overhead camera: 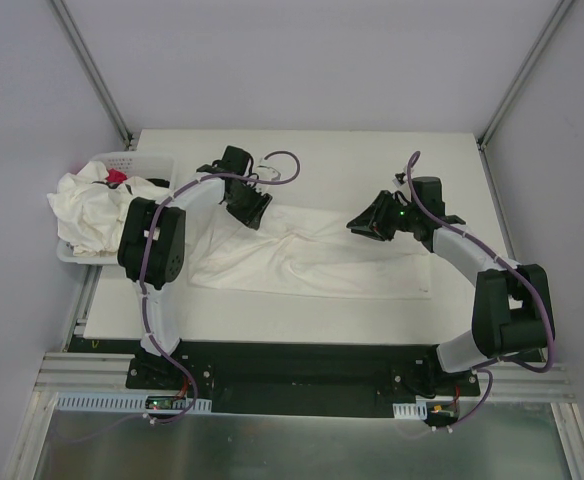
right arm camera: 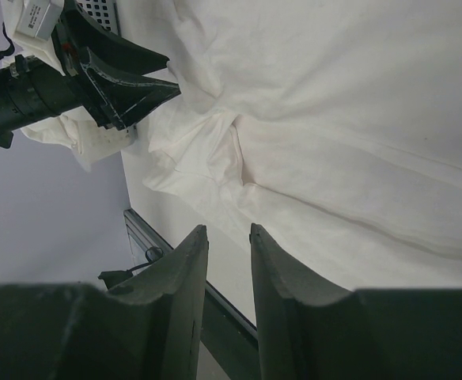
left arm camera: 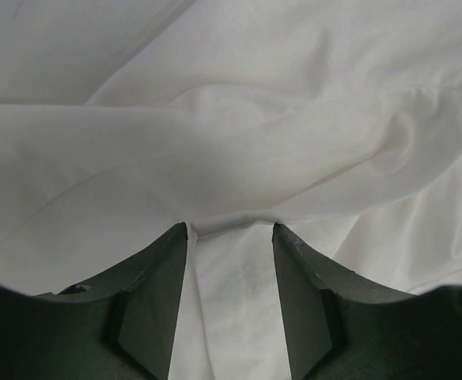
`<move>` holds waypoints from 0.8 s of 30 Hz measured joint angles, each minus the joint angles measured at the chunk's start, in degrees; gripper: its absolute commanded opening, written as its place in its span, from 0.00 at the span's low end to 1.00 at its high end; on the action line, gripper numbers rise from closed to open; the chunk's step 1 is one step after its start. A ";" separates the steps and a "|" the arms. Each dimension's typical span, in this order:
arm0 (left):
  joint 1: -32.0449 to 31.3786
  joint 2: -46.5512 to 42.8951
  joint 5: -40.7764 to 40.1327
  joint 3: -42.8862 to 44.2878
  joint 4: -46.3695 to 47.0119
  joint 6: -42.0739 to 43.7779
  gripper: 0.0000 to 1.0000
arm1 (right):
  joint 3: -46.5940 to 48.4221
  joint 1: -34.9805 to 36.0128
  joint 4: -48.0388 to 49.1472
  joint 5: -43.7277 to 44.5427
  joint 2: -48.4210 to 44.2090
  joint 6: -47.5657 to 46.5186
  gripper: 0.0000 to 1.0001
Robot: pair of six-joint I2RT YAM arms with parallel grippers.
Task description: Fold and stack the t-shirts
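Observation:
One off-white t-shirt [overhead camera: 312, 258] lies spread and wrinkled across the middle of the table. It fills the left wrist view [left arm camera: 239, 127] and most of the right wrist view [right arm camera: 334, 119]. My left gripper [overhead camera: 250, 207] is at the shirt's far left corner. It is open [left arm camera: 231, 229], tips down on the cloth, with a hem ridge running between them. My right gripper [overhead camera: 367, 222] hovers over the shirt's far edge. Its jaws [right arm camera: 228, 229] are a narrow gap apart and empty. More t-shirts [overhead camera: 90, 212] lie heaped in the basket.
A white perforated basket [overhead camera: 137, 162] stands at the table's left edge, with a small red packet [overhead camera: 117, 177] on the heap. The left gripper also shows in the right wrist view [right arm camera: 136, 91]. The table's near edge [overhead camera: 272, 335] has a metal rail below it.

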 measured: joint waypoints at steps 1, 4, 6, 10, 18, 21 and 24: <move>0.00 0.00 -0.11 0.09 -0.07 0.17 0.46 | 0.00 0.00 0.00 0.00 0.00 0.00 0.31; 0.00 0.57 -0.33 1.03 -0.50 0.55 0.42 | 0.00 -0.02 0.00 0.00 0.00 0.02 0.31; 0.00 1.07 -0.37 1.79 -0.66 0.79 0.36 | 0.00 -0.02 0.00 0.00 0.00 0.02 0.31; 0.00 1.73 -0.37 2.71 -0.92 1.29 0.29 | 0.02 -0.04 0.02 0.00 0.09 0.02 0.31; 0.00 2.21 -0.33 3.13 -1.55 1.51 0.24 | 0.00 -0.17 0.02 -0.02 0.15 0.02 0.30; 0.00 2.82 -0.35 3.43 -1.92 1.60 0.20 | 0.00 -0.24 0.13 -0.02 0.28 0.02 0.30; 0.00 3.15 -0.35 3.43 -2.49 1.62 0.13 | 0.00 -0.37 0.35 -0.02 0.33 0.04 0.30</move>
